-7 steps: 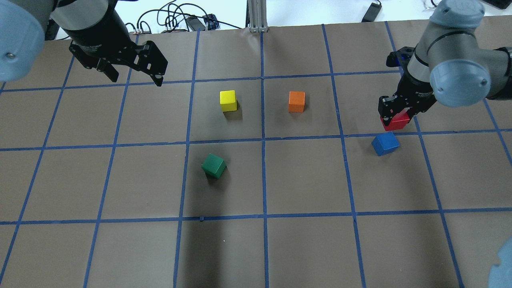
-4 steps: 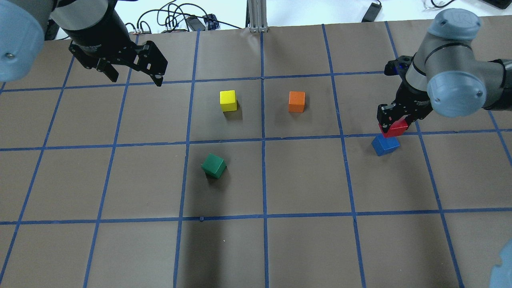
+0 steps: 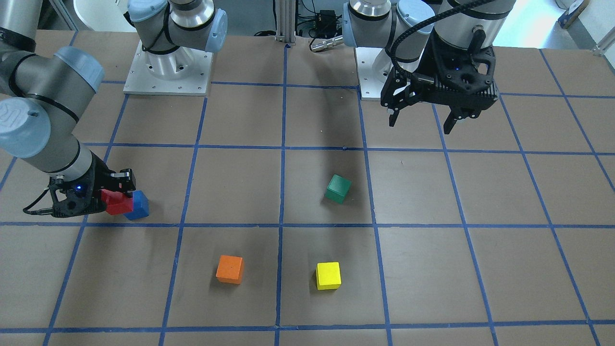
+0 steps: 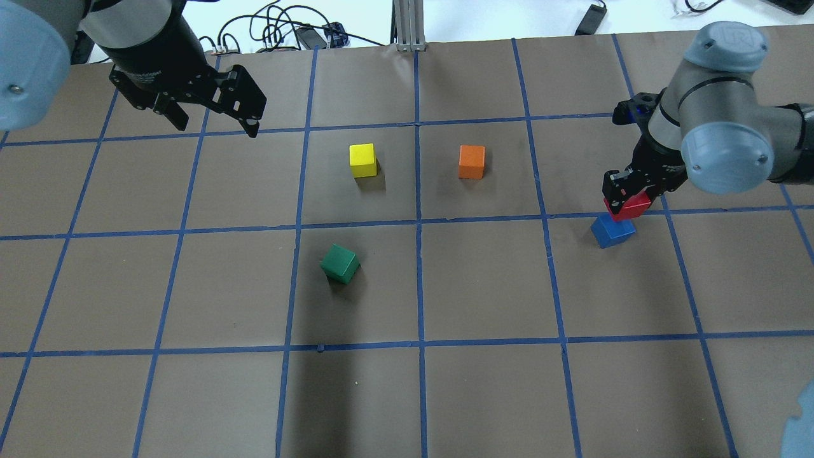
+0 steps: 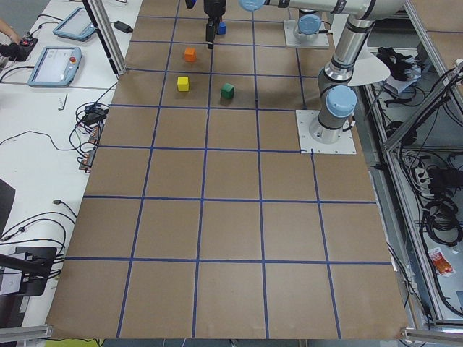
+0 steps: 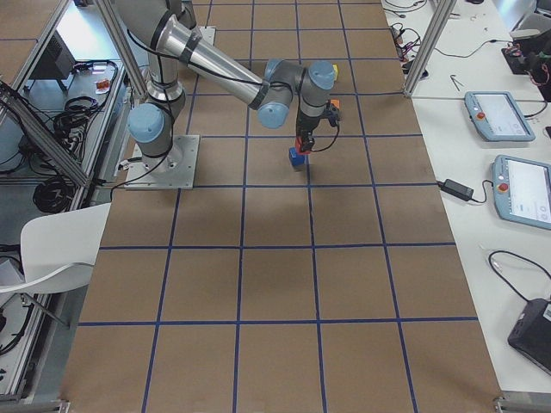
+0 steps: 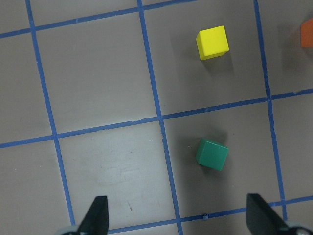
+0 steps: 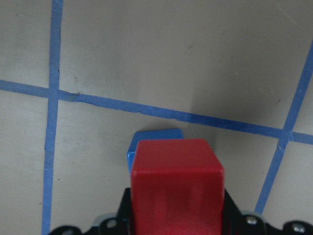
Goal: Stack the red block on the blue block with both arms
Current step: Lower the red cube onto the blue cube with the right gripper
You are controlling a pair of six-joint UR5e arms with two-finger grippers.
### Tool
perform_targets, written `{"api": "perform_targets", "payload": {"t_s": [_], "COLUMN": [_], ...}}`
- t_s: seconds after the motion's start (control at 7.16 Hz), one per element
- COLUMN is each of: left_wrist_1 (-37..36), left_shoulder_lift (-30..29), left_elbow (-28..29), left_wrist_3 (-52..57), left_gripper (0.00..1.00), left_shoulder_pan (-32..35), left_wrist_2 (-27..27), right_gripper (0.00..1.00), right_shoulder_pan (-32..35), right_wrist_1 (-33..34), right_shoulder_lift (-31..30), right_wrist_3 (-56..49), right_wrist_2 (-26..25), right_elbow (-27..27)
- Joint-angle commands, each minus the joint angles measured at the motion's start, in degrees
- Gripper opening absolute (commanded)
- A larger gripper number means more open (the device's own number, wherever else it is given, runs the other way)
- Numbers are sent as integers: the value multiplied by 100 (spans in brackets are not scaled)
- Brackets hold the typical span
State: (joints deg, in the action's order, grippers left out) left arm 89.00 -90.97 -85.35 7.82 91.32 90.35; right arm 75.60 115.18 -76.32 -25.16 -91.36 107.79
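Brown paper ruled into squares by blue tape covers the table (image 4: 483, 286). At its right side the right gripper (image 4: 626, 198) points down with its black fingers closed on the red block (image 4: 631, 206), gripping it on two opposite faces. The wrist camera on that arm shows the red cube filling the space between the jaws, with the blue block (image 4: 612, 230) directly beneath it; only a strip of the blue top and one corner show past the red edge. The blue cube sits on the paper just on the robot's side of a tape line, turned a little against the grid. From these views I cannot tell whether the red block's underside touches the blue top or hangs just above it.

Farther toward the middle of the table, the orange block (image 4: 471, 161) and the yellow block (image 4: 362, 160) stand apart from each other in neighbouring squares of the far row. The green block (image 4: 340, 263) lies in the row nearer the robot, rotated out of line with the tape and nearest the yellow one.

At the left side, well away from all the cubes, the left gripper (image 4: 216, 124) hangs above the table with its fingers spread wide and nothing between them. Its wrist camera looks down on the green and yellow cubes.
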Motion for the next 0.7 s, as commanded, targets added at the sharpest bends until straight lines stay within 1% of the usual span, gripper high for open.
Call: {"api": "perform_targets", "payload": {"t_s": [0.0, 0.42, 0.56], "left_wrist_1": [-5, 4, -5], "left_shoulder_lift": [0, -9, -9], "left_elbow": [1, 1, 1], "left_wrist_3": [0, 0, 0], "left_gripper": [100, 100, 100], "left_shoulder_pan": [0, 0, 0], "left_wrist_2": [0, -9, -9], "right_gripper": [0, 0, 0], "right_shoulder_pan": [-46, -46, -28], "right_wrist_1": [83, 101, 232], "right_shoulder_lift": [-41, -67, -67], "right_wrist_3": [-51, -86, -103], "right_wrist_2": [31, 57, 48], "right_elbow": [93, 225, 225]}}
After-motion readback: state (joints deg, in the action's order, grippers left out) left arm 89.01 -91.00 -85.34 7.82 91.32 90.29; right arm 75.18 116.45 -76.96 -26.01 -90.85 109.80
